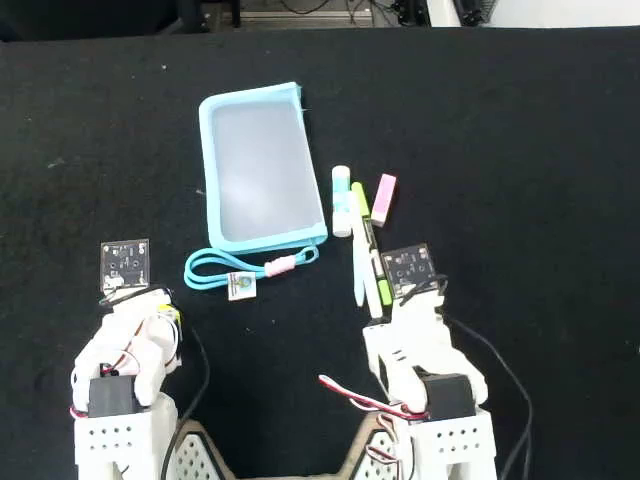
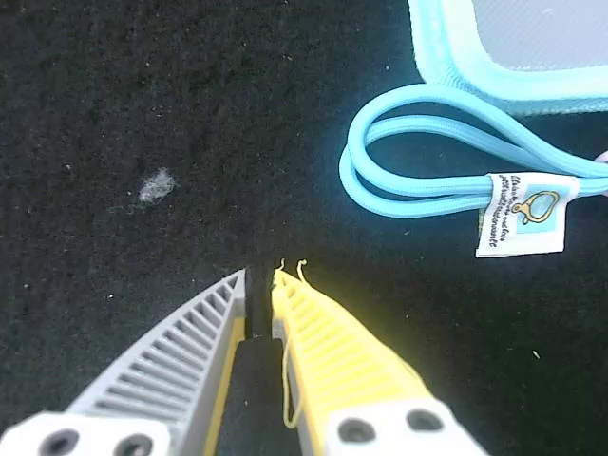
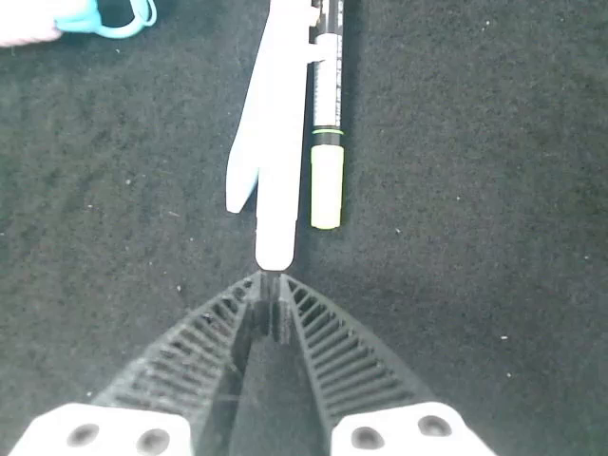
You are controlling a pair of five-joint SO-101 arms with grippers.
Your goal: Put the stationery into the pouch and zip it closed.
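Stationery (image 1: 342, 200) lay beside the pouch (image 1: 262, 170) on the table. Left hand (image 2: 261, 280) and right hand (image 3: 273, 285) were closed, empty. Right sat at the white pen's (image 3: 275, 142) end; it needed to open and straddle that pen alone, clear of the marker (image 3: 326, 142) just beside it.

The bench (image 1: 540, 130) is covered by a black felt-like cloth, on which a small grey tuft of lint (image 2: 157, 186) is seen. Beyond the bench's far edge a narrow strip of room is shown: dark shapes behind its left part, cables (image 1: 300, 8) behind the middle, a white surface (image 1: 570, 10) behind the right.
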